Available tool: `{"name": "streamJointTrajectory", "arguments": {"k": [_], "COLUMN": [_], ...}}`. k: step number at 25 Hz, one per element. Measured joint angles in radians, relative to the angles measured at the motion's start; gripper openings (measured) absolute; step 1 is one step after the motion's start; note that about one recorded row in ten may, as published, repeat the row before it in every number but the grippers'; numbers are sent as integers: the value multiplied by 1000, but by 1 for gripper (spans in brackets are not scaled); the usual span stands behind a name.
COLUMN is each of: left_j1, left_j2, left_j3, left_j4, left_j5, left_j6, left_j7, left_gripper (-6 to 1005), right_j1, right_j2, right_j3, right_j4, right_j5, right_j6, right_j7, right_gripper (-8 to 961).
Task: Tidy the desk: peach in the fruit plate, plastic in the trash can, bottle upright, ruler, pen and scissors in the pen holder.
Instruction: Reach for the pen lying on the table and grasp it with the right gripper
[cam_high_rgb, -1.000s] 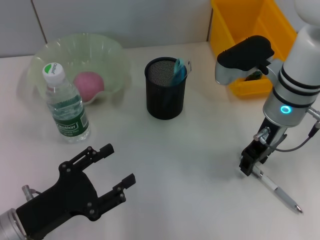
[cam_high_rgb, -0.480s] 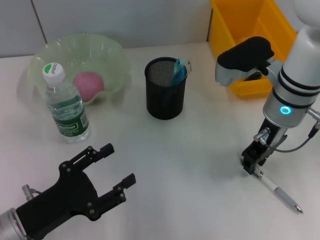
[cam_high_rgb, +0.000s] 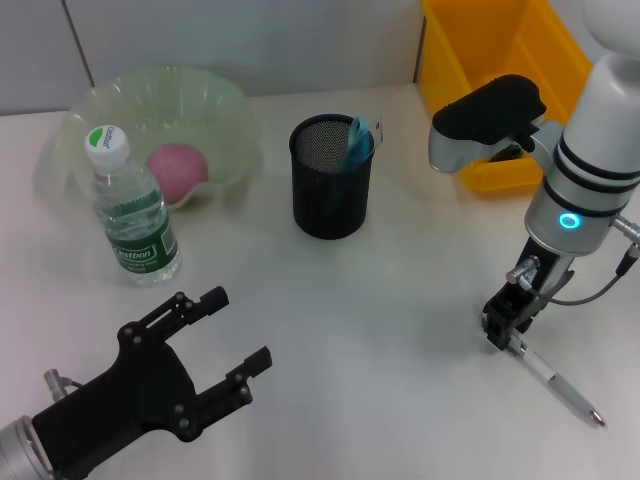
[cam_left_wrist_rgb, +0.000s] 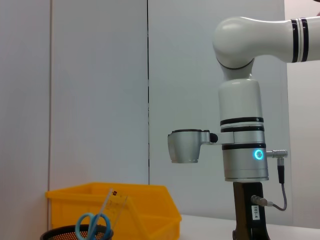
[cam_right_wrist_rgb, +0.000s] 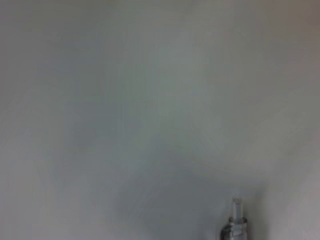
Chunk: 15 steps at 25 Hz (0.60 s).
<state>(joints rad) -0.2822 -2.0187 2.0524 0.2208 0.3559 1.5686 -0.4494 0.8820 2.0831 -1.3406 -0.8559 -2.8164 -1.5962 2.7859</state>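
A silver pen (cam_high_rgb: 555, 380) lies on the white table at the right. My right gripper (cam_high_rgb: 504, 332) stands down over the pen's near end, part open; the pen's end shows in the right wrist view (cam_right_wrist_rgb: 236, 220). The black mesh pen holder (cam_high_rgb: 331, 190) holds blue scissors (cam_high_rgb: 357, 140) and a clear ruler (cam_high_rgb: 374, 133). The pink peach (cam_high_rgb: 178, 167) sits in the green fruit plate (cam_high_rgb: 215, 110). The water bottle (cam_high_rgb: 132, 215) stands upright in front of the plate. My left gripper (cam_high_rgb: 225, 335) is open and empty at the front left.
A yellow bin (cam_high_rgb: 500, 60) stands at the back right, behind the right arm. The left wrist view shows the right arm (cam_left_wrist_rgb: 242, 150), the bin (cam_left_wrist_rgb: 145, 210) and the scissors (cam_left_wrist_rgb: 92, 225) in the holder.
My right gripper has closed partway at the pen's end. The pen and the left arm have not moved.
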Motion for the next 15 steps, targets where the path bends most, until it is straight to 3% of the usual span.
{"name": "streamJointTrajectory", "arguments": {"k": [15], "left_j1": [0], "left_j2": [1], "left_j3": [0], "left_j4": [0], "left_j5": [2], "left_j6": [3], "left_j7": [0], "left_gripper": [738], "right_j1": [12], "right_j2": [0], "right_j3": [-10], "right_j4": [32], "right_j5": [0], "right_j6": [12], "right_j7": [-4], "right_gripper": [309]}}
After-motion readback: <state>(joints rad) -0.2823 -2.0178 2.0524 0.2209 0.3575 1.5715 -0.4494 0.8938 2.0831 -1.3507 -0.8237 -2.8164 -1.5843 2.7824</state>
